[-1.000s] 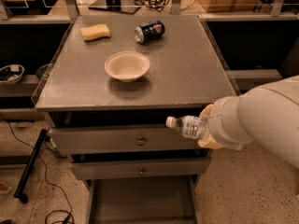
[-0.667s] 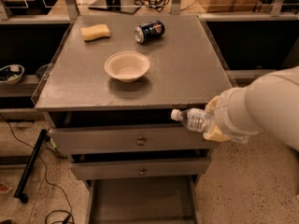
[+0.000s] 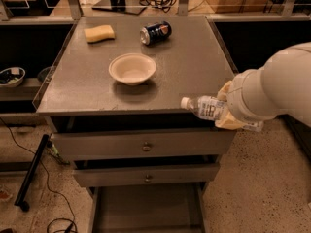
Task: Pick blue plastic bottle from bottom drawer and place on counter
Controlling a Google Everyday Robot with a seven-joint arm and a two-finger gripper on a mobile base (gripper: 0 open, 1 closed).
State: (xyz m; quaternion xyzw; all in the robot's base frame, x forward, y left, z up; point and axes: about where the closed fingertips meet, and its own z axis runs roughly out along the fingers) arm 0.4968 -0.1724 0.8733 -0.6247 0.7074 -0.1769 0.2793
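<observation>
The blue plastic bottle is clear with a white cap and a pale label. It lies sideways in my gripper, cap pointing left, at the front right edge of the counter. The gripper's yellowish fingers are shut on the bottle's rear half, and my white arm hides the rest. The bottle hangs at about counter height, just over the front edge. The bottom drawer is pulled open below the cabinet, with nothing showing in it.
On the counter stand a white bowl, a yellow sponge at the back left and a dark blue soda can lying at the back. Two upper drawers with round knobs stick out. Cables and a black bar lie on the floor left.
My gripper has lifted the bottle up and to the right, from in front of the top drawer to the counter's front right edge.
</observation>
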